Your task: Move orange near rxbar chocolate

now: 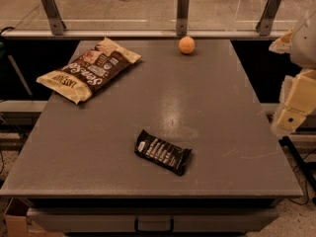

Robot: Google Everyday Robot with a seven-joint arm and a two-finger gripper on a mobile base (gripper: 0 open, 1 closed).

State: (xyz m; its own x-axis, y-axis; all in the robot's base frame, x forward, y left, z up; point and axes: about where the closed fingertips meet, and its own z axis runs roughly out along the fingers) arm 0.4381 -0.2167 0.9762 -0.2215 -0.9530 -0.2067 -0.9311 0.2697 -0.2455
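Grey table (207, 102), chip bag (89, 70) left, gripper (292, 116) right

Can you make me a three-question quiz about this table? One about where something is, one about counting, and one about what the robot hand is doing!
1. Where is the orange?
A. At the far edge of the table
B. At the near edge
C. On the floor

2. How many things lie on the table?
A. One
B. Three
C. Six

3. What is the gripper doing?
A. Closing around the orange
B. Pressing on the middle of the table
C. Hanging beside the right edge, touching nothing on the table

Answers:
1 A: the orange sits alone by the back rim.
2 B: there is the orange, the rxbar chocolate and the chip bag.
3 C: the gripper is off to the right, apart from all three.
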